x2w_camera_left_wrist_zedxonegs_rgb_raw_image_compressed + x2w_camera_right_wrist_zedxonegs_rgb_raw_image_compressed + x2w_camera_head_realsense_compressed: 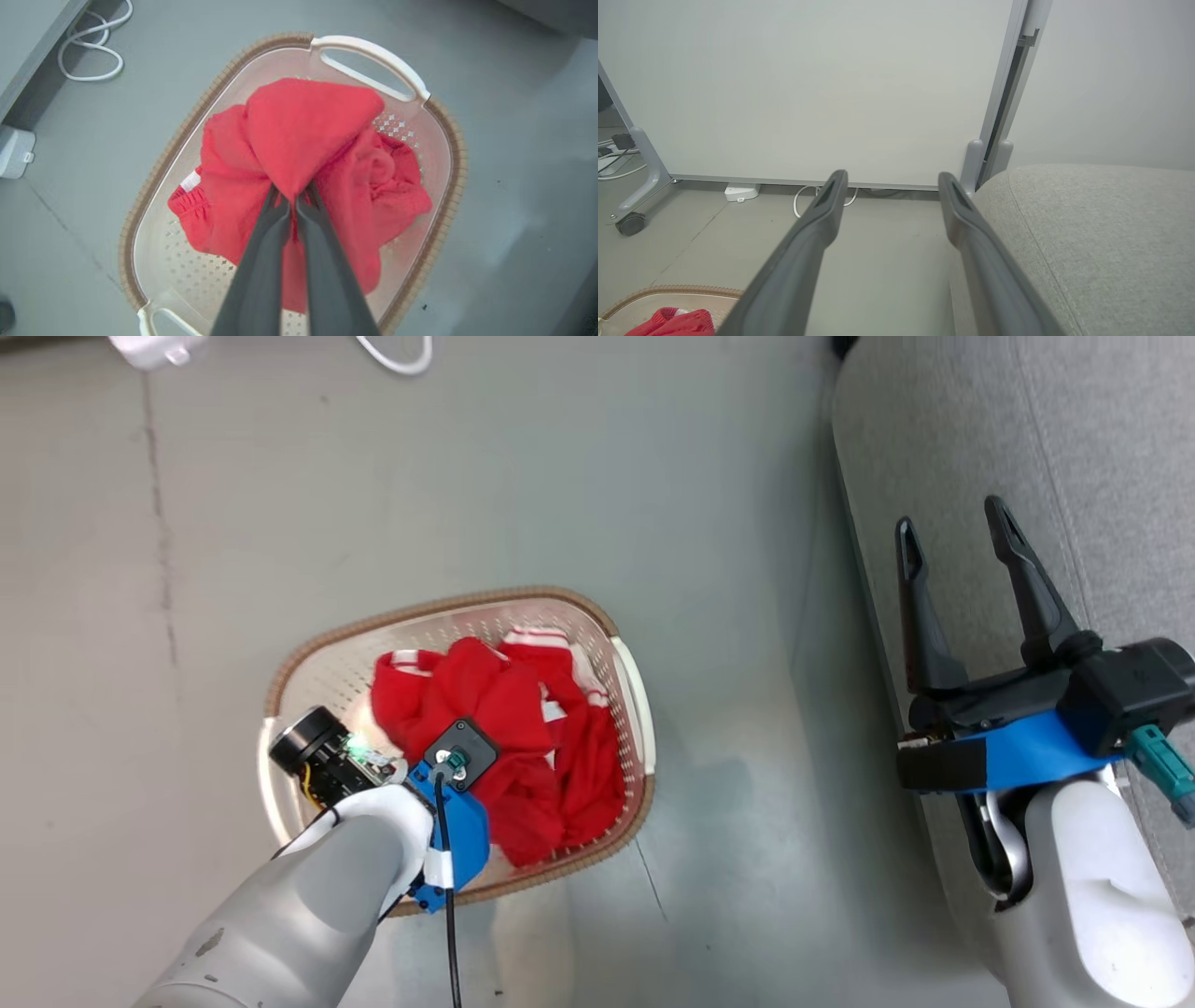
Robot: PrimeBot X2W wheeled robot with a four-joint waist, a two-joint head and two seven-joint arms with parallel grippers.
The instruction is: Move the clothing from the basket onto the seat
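- The left claw (293, 199) is clenched on a fold of the red clothing (303, 126), inside the basket (448, 140).
- The basket stands on the floor (560, 476) beside the grey sofa (1074, 429).
- The right claw (950, 523) is released and empty, over the sofa's edge.

Right end effector (892, 179): two dark grey fingers, spread wide, grey floor (887, 261) showing between them.
Sofa (1087, 233): grey woven upholstery, rounded corner, stitched seam; just right of the right finger.
Laundry basket (668, 291): brown woven-look rim, cream inside; low and left of the left finger.
Clothing (672, 322): red, lying in the basket.
Partition panel (808, 84): pale, grey frame, caster (629, 225) far left; ahead of the fingertips.
White box (741, 191) and cable loop (795, 205): at the panel's foot, left of the left fingertip.
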